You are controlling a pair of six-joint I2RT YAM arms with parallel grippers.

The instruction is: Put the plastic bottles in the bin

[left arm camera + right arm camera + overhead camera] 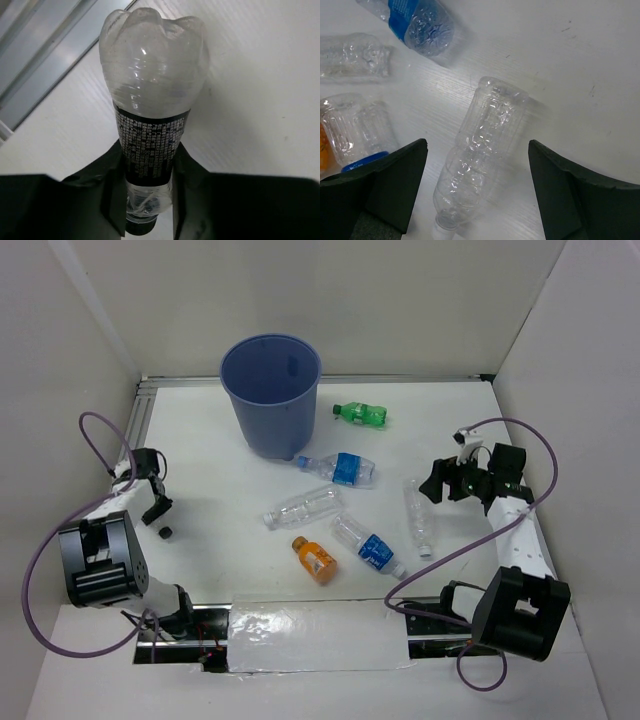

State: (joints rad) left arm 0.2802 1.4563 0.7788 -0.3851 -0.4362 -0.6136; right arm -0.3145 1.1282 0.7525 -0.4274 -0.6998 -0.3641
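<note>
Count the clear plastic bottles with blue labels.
2. One clear plastic bottle with a blue label lies by the tall round blue plastic bin; the second blue-labelled bottle lies right of the small orange plastic bottle. The bin could hide more.

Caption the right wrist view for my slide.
Open right gripper lined up on a plain clear plastic bottle lying on the white table.
</note>
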